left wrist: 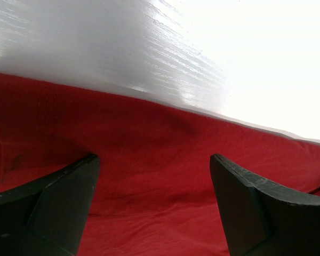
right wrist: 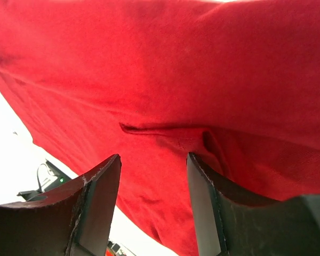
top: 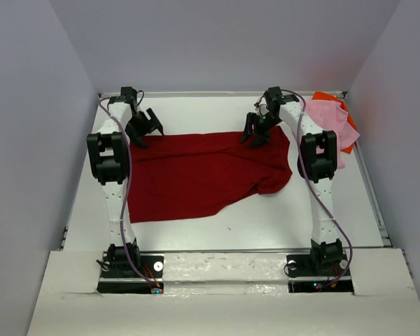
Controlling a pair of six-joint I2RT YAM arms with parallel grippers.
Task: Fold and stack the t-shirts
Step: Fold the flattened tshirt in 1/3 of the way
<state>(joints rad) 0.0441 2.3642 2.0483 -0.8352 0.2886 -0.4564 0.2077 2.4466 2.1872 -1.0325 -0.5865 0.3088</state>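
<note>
Dark red t-shirt (top: 196,178): lying spread across the middle of the white table (top: 266,224), far edge running between the two grippers, right-hand part bunching into a rounded lobe.

Left gripper (top: 145,133): poised at the far left corner of the red cloth, jaws standing wide and gripping nothing. Looking down, in its wrist view (left wrist: 154,160), on the far edge against bare table.

Right gripper (top: 255,136): sitting low over the far right part of the red cloth, jaws parted to a middling gap and pinching nothing. Showing a small crease beyond the fingers in its wrist view (right wrist: 153,157). Touching the cloth or not: impossible to tell.

Step in hand: most likely laying out and flattening the first shirt, with the far side already folded over in a long strip and nothing stacked.

Next move, as a judgement: calling for both grippers closing on the far edge together, then lifting evenly and carrying it toward the near edge. Probably smoothing the bunched lobe first.

Pink t-shirt (top: 329,122): lying crumpled at the far right corner, waiting its turn.

Orange t-shirt (top: 325,96): peeking out from under the pink one, mostly hidden.

In the way: the crumpled pile sitting just beside the right arm (top: 316,157), risking a snag on any wide swing.
</note>
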